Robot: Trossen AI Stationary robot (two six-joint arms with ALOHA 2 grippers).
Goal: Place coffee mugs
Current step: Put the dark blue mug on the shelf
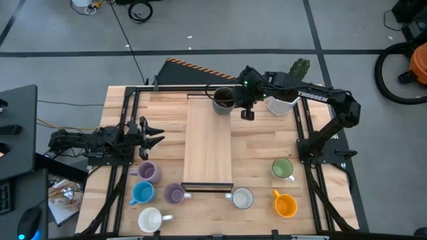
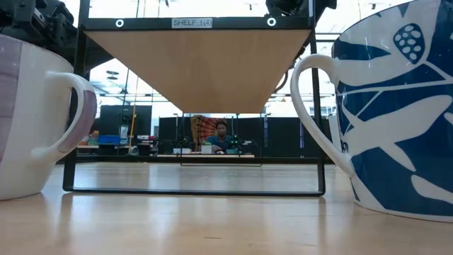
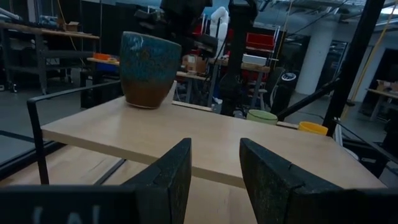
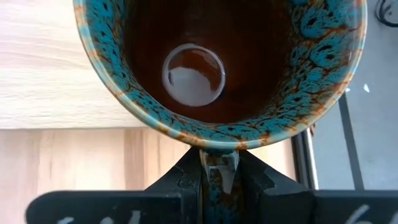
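Note:
The dark brown mug [image 1: 224, 99], speckled blue outside, stands upright at the far end of the raised wooden shelf [image 1: 208, 147]; the left wrist view shows the mug [image 3: 146, 65] on the shelf board. My right gripper [image 1: 244, 101] is shut on it from the right. My left gripper [image 1: 152, 133] waits open at the table's left side, touching nothing. Two purple mugs [image 1: 148, 172] [image 1: 175, 194], a blue one [image 1: 141, 193] and a white one [image 1: 150, 219] stand on the table near left. Another white mug [image 1: 241, 198], a green one [image 1: 283, 168] and an orange one [image 1: 285, 205] stand near right. My right gripper pinches the mug's handle [image 4: 219, 167] between its two fingers, just outside the rim. The fingers [image 4: 180, 180] come slanting down from the table's right side. The mug is upright, and its base [image 3: 144, 101] looks to rest on the shelf's top board.
A white faceted pot [image 1: 283, 105] with a green cactus [image 1: 300, 67] stands right of the held mug, under the right arm. The shelf's black frame [image 2: 195, 190] spans the low view between a purple mug [image 2: 32, 120] and a blue-patterned white mug [image 2: 396, 106]. A person sits far behind.

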